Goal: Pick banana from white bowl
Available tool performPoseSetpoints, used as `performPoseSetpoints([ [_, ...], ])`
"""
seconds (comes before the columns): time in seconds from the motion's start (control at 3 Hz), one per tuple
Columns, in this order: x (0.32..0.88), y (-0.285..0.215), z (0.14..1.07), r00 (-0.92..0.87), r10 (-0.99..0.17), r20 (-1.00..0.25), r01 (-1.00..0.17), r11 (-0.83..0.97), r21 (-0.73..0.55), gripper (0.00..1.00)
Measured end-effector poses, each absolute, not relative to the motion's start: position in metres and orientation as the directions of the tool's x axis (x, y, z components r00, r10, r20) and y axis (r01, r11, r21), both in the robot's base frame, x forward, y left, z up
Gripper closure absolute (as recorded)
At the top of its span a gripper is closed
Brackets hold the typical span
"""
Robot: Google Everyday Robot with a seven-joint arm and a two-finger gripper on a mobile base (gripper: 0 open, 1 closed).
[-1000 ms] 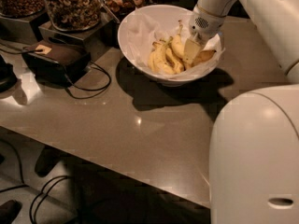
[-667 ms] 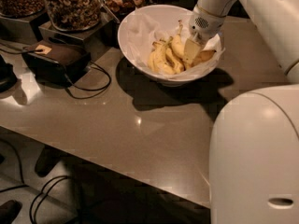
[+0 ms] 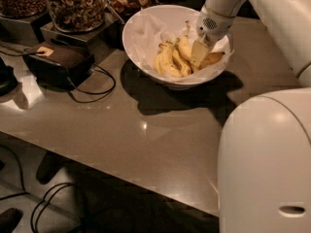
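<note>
The white bowl (image 3: 141,29) with crinkled paper lining stands at the back of the table. A long yellow banana (image 3: 184,46) lies in it, its thin stem pointing up and a brownish end (image 3: 214,58) at the right. A bunch of smaller bananas (image 3: 166,63) lies to its left. My gripper (image 3: 199,54) reaches down into the bowl from the upper right and sits right against the long banana's right side, hiding part of it.
Glass jars of nuts (image 3: 75,4) stand on dark stands at the back left. A dark box (image 3: 58,58) with a looping cable (image 3: 97,89) lies left of the bowl. My white body (image 3: 265,164) fills the lower right. The table's front edge (image 3: 121,176) runs diagonally.
</note>
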State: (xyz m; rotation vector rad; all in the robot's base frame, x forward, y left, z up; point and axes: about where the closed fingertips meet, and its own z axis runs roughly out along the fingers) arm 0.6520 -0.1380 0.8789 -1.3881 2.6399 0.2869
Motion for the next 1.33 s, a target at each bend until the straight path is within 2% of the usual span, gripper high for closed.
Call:
performPoseSetpoints([
  [0.33,0.652,-0.138,0.8789,-0.562,-0.798,-0.216,-0.826,0.555,0.101,1.0],
  [0.67,0.652,-0.138,0.8789,-0.562,-0.798,-0.216,-0.826,0.555,0.101,0.81],
  [1.33,0.652,-0.138,0.879,-0.562,-0.798,-0.216,-0.826,0.555,0.101,0.34],
])
